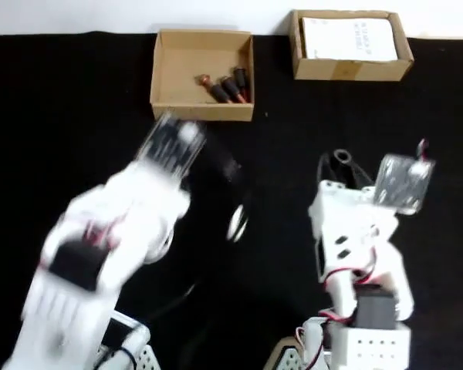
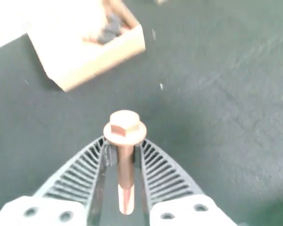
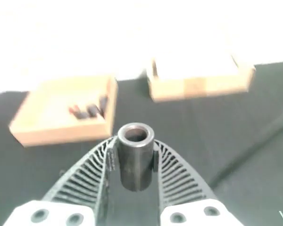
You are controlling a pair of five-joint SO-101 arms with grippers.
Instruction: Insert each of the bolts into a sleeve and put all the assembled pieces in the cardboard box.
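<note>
My left gripper (image 2: pixel 125 145) is shut on a copper bolt (image 2: pixel 125 165), whose hex head (image 2: pixel 125 127) sticks out past the fingertips. A dark cylindrical sleeve (image 3: pixel 134 160) is clamped in my right gripper (image 3: pixel 134 147), open bore facing outward. The cardboard box (image 1: pixel 170 77) stands at the back of the table and holds several assembled bolt-and-sleeve pieces (image 1: pixel 225 86). In the high view the left arm (image 1: pixel 131 216) is blurred, below and left of the box. The right arm's gripper (image 1: pixel 341 166) with the sleeve sits to the right of it.
A second cardboard box (image 1: pixel 351 68) with a white sheet inside stands at the back right. The table (image 1: pixel 62 116) is covered in black cloth. Both arm bases are at the front edge.
</note>
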